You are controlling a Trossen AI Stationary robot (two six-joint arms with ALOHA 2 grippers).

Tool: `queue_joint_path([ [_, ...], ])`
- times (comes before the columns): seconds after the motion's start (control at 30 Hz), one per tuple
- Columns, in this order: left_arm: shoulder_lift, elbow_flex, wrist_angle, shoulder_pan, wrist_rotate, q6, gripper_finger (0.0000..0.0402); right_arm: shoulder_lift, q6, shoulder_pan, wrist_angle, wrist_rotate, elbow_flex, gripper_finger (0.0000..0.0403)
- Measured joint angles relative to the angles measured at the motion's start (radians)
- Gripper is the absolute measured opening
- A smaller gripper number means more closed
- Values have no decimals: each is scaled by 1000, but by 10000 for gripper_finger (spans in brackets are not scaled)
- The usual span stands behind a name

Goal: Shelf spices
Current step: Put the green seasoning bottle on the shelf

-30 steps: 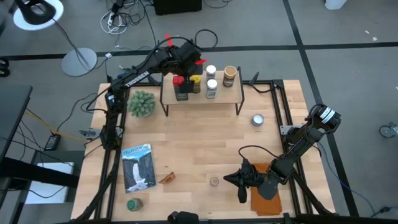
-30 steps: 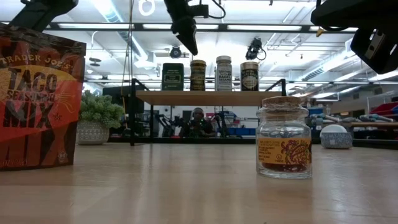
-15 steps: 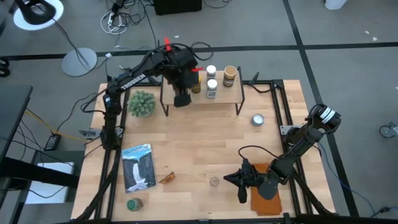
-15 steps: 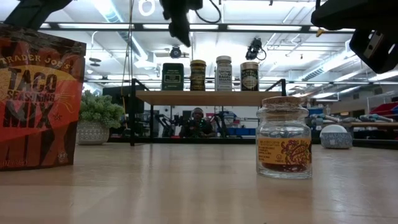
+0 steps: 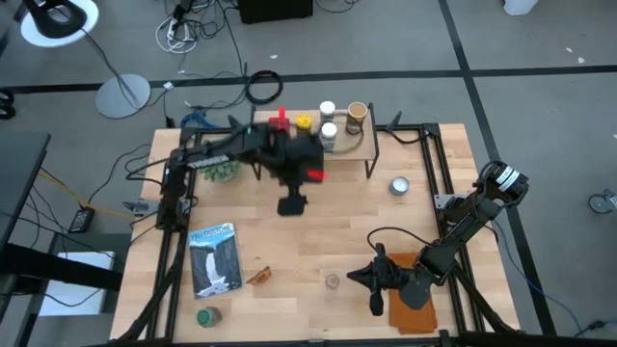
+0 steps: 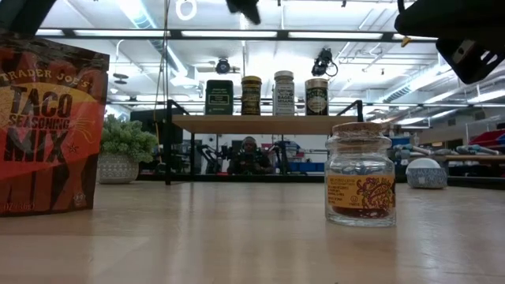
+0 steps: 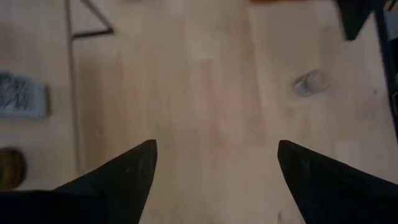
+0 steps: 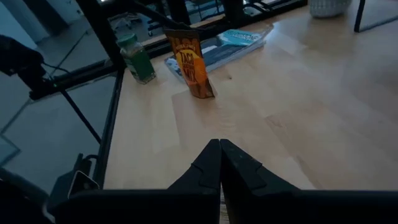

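Five spice jars point(image 6: 268, 95) stand on shelf point(image 6: 264, 124), behind left gripper point(image 5: 292, 204) (jaws wide, empty); cork-topped jar point(image 5: 333, 281) sits beside right gripper point(image 5: 376, 289), jaws closed.

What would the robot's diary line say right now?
left gripper: open, empty, over mid-table | right gripper: shut, parked | shelf: five spices | glass jar: on table

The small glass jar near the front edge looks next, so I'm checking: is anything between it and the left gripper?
Nothing visible. The left gripper, open, hovers over bare tabletop; only wood lies between it and the glass jar.
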Motion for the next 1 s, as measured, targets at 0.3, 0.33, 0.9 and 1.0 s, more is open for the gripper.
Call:
queue_joint_path([
  [0.3, 0, -116, 110, -222, -155, -134, 337, 0, -33, 0, 0, -1, 0, 3],
  [0.33, -1, -147, 135, -240, -164, -148, 337, 0, -33, 0, 1, -1, 0, 3],
  [0.9, -208, -814, 562, -442, -221, -437, 337, 0, 12, 0, 13, -100, 0, 4],
  [1.0, -338, -926, 610, -474, -264, -487, 337, 0, 12, 0, 13, -99, 0, 7],
])
